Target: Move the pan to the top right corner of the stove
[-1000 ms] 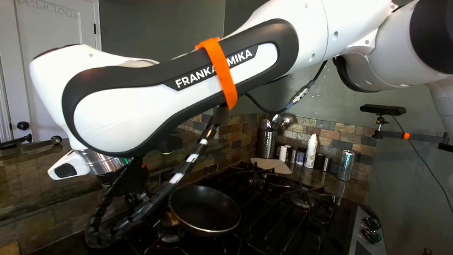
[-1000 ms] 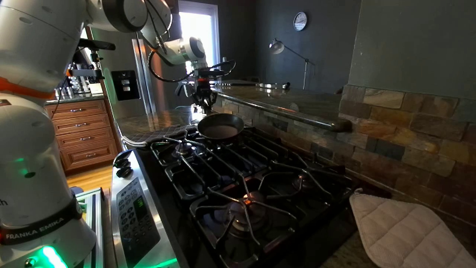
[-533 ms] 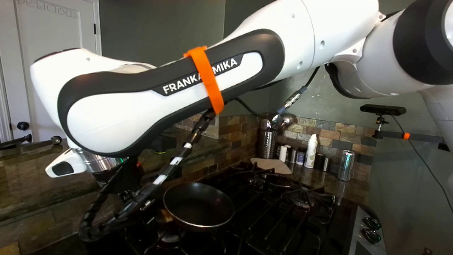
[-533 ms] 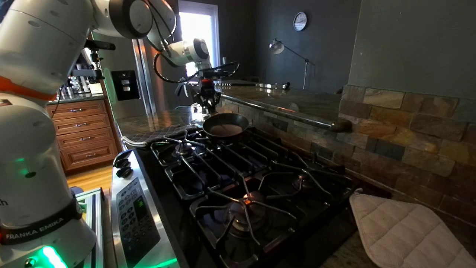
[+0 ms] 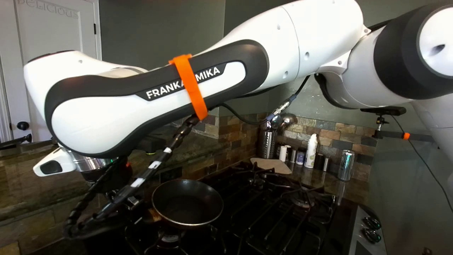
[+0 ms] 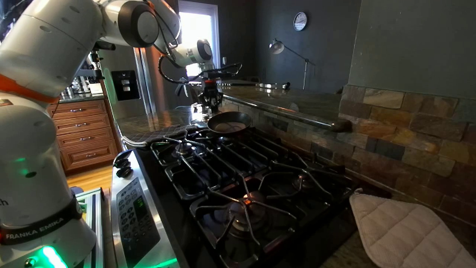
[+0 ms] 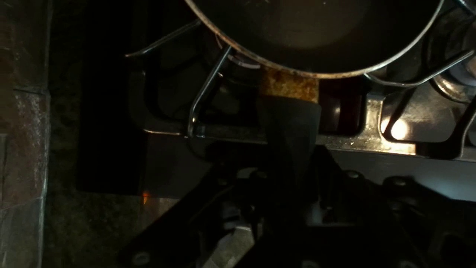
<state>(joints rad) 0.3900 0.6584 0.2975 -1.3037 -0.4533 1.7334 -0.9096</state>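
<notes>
The pan (image 5: 188, 202) is round and dark with a thin light rim. It is over the end of the black stove (image 6: 223, 172) by the stone wall, and also shows in an exterior view (image 6: 230, 123). I cannot tell whether its base touches the grates. In the wrist view the pan (image 7: 316, 33) is at the top, its rusty collar and dark handle (image 7: 292, 119) pointing down into my gripper (image 7: 290, 162). The fingers are closed around the handle; their tips are very dark. The gripper (image 6: 212, 105) is behind the pan in an exterior view; a cable partly hides it in an exterior view.
A raised stone ledge (image 6: 297, 113) and tiled wall run along the stove's side. A pale pot holder (image 6: 409, 227) lies beyond one stove end, a dark quilted mat (image 6: 160, 134) at the other. A utensil holder (image 5: 269, 145) and bottles (image 5: 311, 152) stand in the corner.
The arm and pan have moved together towards the stone wall, leftwards in an exterior view and rightwards in an exterior view. The pan looks flatter than before. The grip on the handle appears unchanged.
</notes>
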